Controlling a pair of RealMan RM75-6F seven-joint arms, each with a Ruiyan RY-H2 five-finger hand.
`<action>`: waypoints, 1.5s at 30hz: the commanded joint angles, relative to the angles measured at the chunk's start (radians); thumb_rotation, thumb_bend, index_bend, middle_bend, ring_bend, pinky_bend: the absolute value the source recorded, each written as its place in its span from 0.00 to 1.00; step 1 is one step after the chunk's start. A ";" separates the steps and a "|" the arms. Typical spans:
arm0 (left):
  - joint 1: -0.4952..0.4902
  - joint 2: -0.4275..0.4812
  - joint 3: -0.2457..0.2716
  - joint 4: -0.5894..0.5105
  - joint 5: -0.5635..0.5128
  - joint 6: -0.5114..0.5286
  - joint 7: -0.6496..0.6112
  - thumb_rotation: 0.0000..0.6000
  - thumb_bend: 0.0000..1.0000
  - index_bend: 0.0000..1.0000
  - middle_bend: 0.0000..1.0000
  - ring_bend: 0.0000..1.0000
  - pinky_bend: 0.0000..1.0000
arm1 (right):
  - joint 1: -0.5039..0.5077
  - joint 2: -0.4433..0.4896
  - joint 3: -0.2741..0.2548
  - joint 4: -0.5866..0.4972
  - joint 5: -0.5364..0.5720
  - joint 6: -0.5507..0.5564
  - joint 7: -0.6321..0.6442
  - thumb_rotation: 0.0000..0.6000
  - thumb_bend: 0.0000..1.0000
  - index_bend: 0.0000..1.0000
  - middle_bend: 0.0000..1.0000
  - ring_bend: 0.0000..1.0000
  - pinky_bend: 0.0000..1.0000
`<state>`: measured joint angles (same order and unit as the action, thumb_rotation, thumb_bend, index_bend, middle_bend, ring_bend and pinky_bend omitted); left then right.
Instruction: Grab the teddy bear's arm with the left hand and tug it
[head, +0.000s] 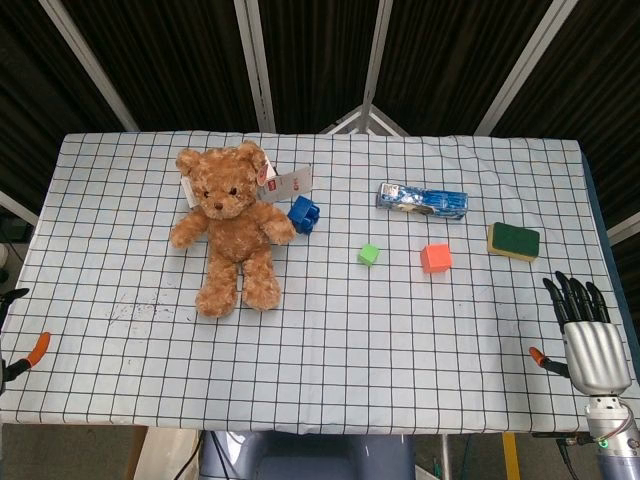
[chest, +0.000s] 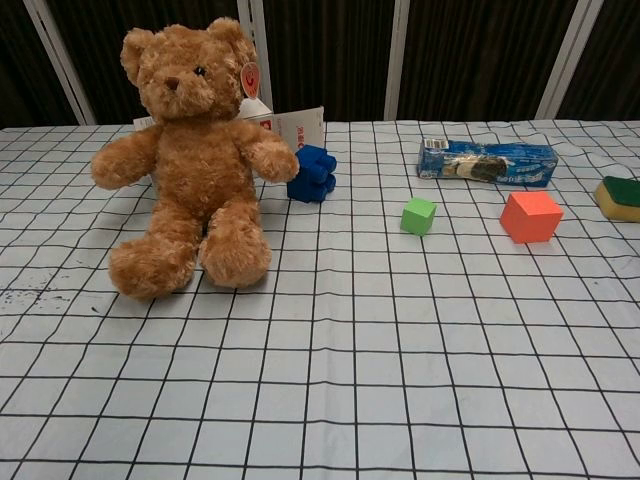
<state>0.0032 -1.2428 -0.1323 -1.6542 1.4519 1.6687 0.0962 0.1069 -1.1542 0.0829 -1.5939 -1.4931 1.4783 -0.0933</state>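
Note:
A brown teddy bear (head: 230, 225) sits on the checked tablecloth (head: 330, 340) at the back left, legs toward me and both arms spread. In the chest view the teddy bear (chest: 190, 160) is upright, with one arm (chest: 120, 160) out to the left and the other (chest: 270, 155) out to the right. Only a sliver of my left hand (head: 30, 355) shows at the left edge of the head view, far below and left of the bear, holding nothing. My right hand (head: 588, 335) hovers at the table's right front corner, fingers straight and apart, empty.
A white box and a blue block (head: 304, 213) lie by the bear's right-side arm. A green cube (head: 369, 254), an orange cube (head: 435, 258), a blue snack pack (head: 422, 201) and a green-yellow sponge (head: 514, 241) sit further right.

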 joint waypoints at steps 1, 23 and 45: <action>0.000 0.001 0.000 -0.001 0.004 0.002 0.000 1.00 0.37 0.24 0.06 0.00 0.00 | 0.001 0.001 0.001 -0.002 0.006 -0.005 -0.001 1.00 0.10 0.00 0.00 0.00 0.00; -0.002 0.011 0.012 -0.016 -0.010 -0.032 -0.028 1.00 0.37 0.24 0.06 0.00 0.00 | -0.006 0.012 -0.002 -0.007 0.001 0.003 0.015 1.00 0.10 0.00 0.00 0.00 0.00; -0.280 0.010 -0.145 0.046 -0.265 -0.637 -0.767 1.00 0.33 0.25 0.10 0.00 0.00 | 0.007 0.012 -0.002 -0.006 0.017 -0.032 0.015 1.00 0.10 0.00 0.00 0.00 0.00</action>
<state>-0.2260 -1.2315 -0.2325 -1.6152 1.2517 1.1073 -0.6013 0.1141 -1.1424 0.0809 -1.6003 -1.4763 1.4460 -0.0780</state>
